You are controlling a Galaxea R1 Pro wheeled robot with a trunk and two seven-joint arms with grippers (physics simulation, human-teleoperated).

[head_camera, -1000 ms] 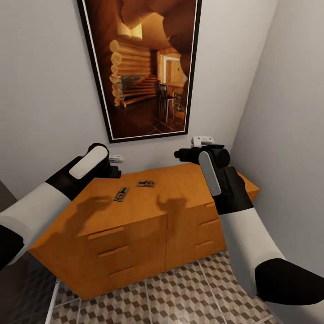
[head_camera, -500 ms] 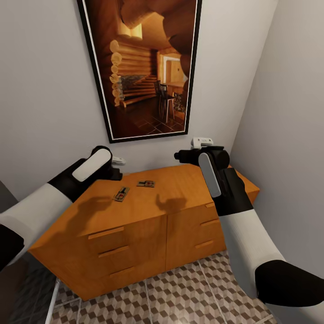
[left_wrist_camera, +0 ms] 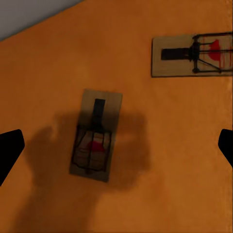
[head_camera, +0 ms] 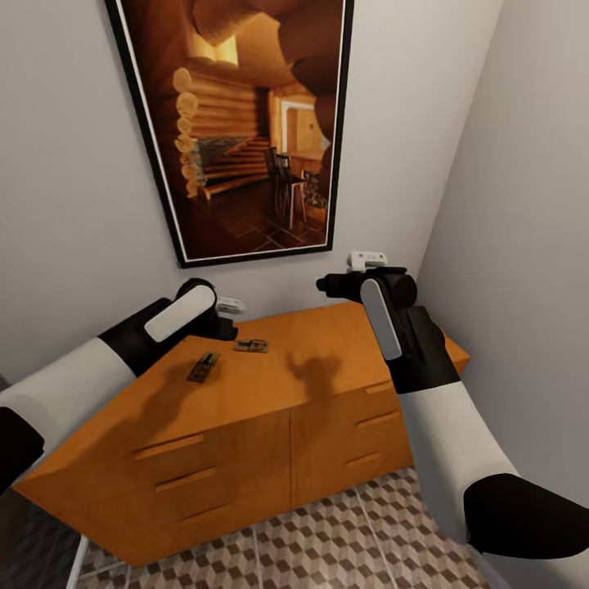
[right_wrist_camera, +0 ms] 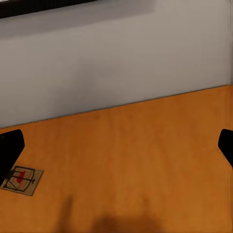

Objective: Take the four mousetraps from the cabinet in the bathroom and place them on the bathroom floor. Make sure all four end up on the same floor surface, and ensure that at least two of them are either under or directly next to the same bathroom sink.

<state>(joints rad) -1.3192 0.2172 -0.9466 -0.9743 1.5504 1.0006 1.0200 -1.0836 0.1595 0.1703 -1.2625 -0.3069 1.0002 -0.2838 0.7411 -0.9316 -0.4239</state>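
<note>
Two mousetraps lie flat on the top of the orange-brown cabinet (head_camera: 270,393). One mousetrap (head_camera: 203,366) is nearer the left, the other mousetrap (head_camera: 250,346) sits just behind it towards the wall. My left gripper (head_camera: 222,330) hovers open above them. In the left wrist view the near trap (left_wrist_camera: 95,135) lies between the spread fingertips (left_wrist_camera: 9,150), and the second trap (left_wrist_camera: 191,54) is off to one side. My right gripper (head_camera: 331,284) hangs open over the cabinet's right half, holding nothing. Its wrist view has a trap (right_wrist_camera: 20,180) by one fingertip (right_wrist_camera: 9,148).
A large framed picture (head_camera: 245,123) hangs on the wall behind the cabinet. A grey side wall (head_camera: 523,245) closes in on the right. Cube-patterned floor tiles (head_camera: 343,540) lie in front of the drawer fronts (head_camera: 188,483).
The whole head view has shifted, so the camera moved and the cabinet sits lower and further left. My left gripper has reached further right over the cabinet top, closer above the traps.
</note>
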